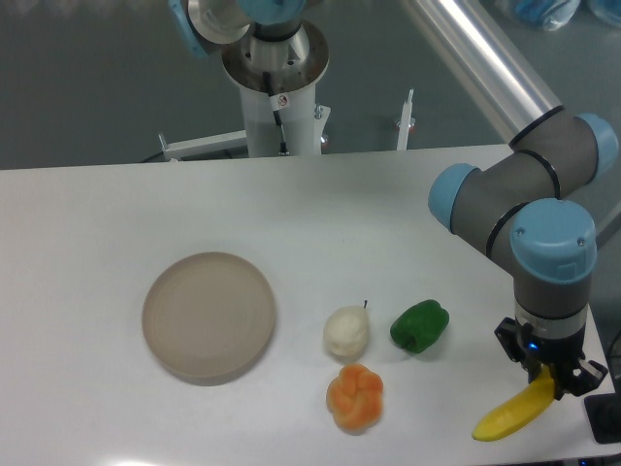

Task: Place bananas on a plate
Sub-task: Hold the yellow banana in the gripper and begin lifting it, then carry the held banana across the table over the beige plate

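Note:
The yellow toy banana (512, 412) is held in the air above the front right of the table, its right end between my gripper's fingers. My gripper (549, 381) points down at a tilt over that end and appears shut on it. The beige-grey plate (209, 316) sits at the left centre of the table, empty, far to the left of the gripper and banana.
A white pear-like fruit (345, 331), a green pepper (419, 325) and an orange segmented fruit (355, 396) lie between the plate and the banana. The robot's base (277, 87) stands at the back. A dark object (605, 419) sits at the right edge.

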Robot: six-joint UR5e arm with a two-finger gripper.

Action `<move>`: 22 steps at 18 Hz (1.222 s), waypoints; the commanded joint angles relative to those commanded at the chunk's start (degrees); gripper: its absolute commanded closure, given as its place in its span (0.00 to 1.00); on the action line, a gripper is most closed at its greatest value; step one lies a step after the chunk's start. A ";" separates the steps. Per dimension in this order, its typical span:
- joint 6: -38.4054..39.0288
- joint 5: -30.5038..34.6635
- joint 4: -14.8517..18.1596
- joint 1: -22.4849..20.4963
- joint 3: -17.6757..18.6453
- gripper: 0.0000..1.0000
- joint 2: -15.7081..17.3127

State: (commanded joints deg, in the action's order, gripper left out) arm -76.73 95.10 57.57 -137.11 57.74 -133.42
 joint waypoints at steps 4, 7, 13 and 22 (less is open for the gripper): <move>0.09 0.09 0.26 0.17 0.44 0.79 0.44; 1.32 -0.26 0.53 0.18 0.88 0.79 0.88; 3.85 -1.23 1.85 1.40 7.46 0.79 6.41; 17.99 -5.52 9.40 8.16 18.34 0.79 17.03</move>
State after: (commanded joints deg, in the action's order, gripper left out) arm -58.74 89.57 66.97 -128.95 76.09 -116.39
